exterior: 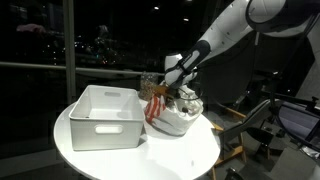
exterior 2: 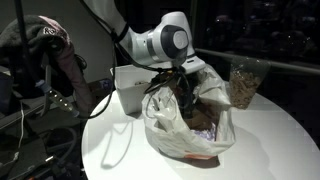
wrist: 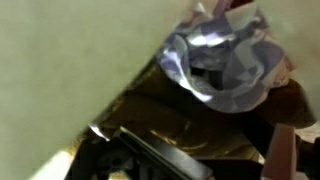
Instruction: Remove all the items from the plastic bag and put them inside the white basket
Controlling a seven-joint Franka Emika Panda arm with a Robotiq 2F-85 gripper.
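Tool [exterior 2: 184, 93] is nose-down in the mouth of the plastic bag [exterior 2: 190, 132]. Its fingertips are buried in crumpled film, but it's wide open and not holding anything.

Wrist view is blurry. Dark tool parts run along the bottom edge, and crumpled silvery material [wrist: 222, 62] sits just ahead of them; could be bag film or a wrapper, can't tell. There are brown tones under it, and a pale flat surface fills the side.

The bag sits directly under the tool and slumps open around it. Dark contents [exterior 2: 204, 120] show through the film below the fingertips. Red stripes [exterior: 155, 108] mark the bag wall on the basket side.

White basket [exterior: 105, 135] sits just beside the bag, level with the tool's lower end, open side up. Whether bag and basket touch isn't clear.

Both sit on the round white counter [exterior: 190, 152] below the tool.

A clear container with brownish fill [exterior 2: 245, 85] stands near the tool, just past the bag and apart from the basket.

White arm [exterior: 240, 25] slopes up and away from the tool.

Well apart from the tool and off the counter, a pile of clothing [exterior 2: 50, 45] hangs on a stand. A dark window with scattered lights [exterior: 60, 40] is behind everything.
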